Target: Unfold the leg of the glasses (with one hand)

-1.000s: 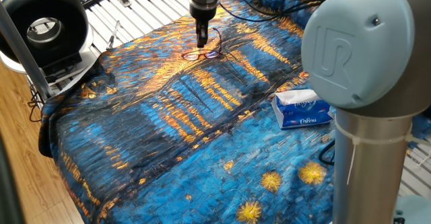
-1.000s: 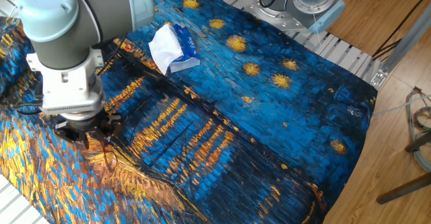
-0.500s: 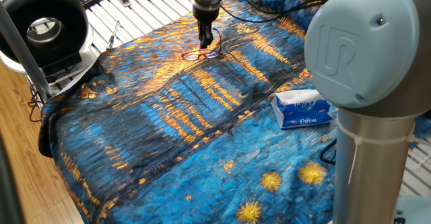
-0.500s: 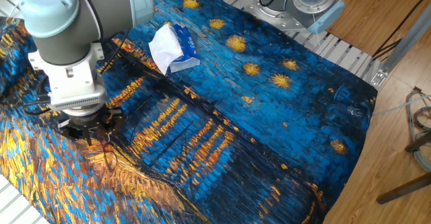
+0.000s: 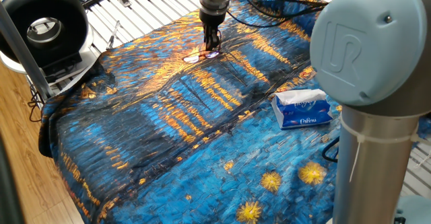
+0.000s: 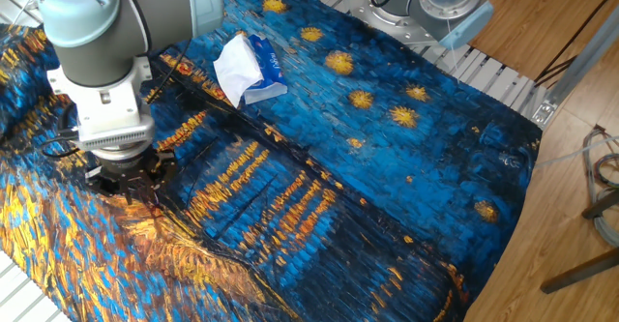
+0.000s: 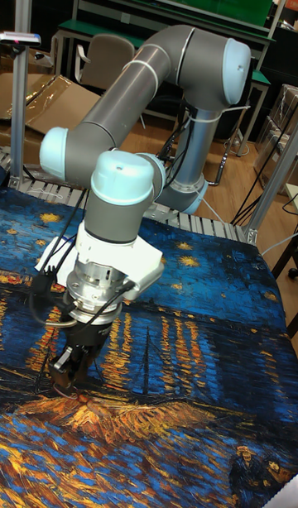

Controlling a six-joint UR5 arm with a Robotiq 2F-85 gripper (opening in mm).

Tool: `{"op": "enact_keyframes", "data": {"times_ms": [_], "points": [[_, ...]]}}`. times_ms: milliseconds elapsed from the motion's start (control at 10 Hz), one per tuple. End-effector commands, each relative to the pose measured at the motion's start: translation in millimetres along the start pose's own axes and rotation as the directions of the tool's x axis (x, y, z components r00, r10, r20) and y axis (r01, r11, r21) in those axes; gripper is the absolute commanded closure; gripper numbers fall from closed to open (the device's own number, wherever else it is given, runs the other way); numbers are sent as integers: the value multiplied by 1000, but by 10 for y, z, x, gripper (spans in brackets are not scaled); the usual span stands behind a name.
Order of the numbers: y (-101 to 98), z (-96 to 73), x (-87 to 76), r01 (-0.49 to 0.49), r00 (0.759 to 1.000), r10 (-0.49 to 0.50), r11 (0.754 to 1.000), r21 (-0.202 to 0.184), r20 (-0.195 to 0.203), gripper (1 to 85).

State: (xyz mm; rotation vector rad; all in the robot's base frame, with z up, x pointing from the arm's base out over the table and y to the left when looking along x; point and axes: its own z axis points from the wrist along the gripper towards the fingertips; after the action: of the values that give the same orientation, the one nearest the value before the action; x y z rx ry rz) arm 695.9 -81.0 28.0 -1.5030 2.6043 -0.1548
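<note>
My gripper (image 5: 212, 47) has slid sideways along the glasses (image 5: 199, 56), which lie on the painted cloth (image 5: 168, 136) near its far edge, and now stands at their end. Its fingers look narrow; whether they pinch a temple I cannot tell. I judge the leg-pull is starting.

Two fixed views look down from opposite table sides — the tall one sits nearer, lower.

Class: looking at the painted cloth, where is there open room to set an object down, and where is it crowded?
Free: the broad cloth stretch between the glasses and the tissue pack, and the starry corner below the pack. Crowded: around the gripper at the glasses.
</note>
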Motion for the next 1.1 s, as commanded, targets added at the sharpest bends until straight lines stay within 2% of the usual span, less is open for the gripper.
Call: {"op": "enact_keyframes", "data": {"times_ms": [0, 500, 1000], "points": [[54, 57, -24, -20, 1000, 20, 1000, 1, 6, 493], [113, 108, -90, -30, 1000, 30, 999, 22, -4, 500], [109, 107, -126, -30, 1000, 30, 999, 22, 7, 597]]}}
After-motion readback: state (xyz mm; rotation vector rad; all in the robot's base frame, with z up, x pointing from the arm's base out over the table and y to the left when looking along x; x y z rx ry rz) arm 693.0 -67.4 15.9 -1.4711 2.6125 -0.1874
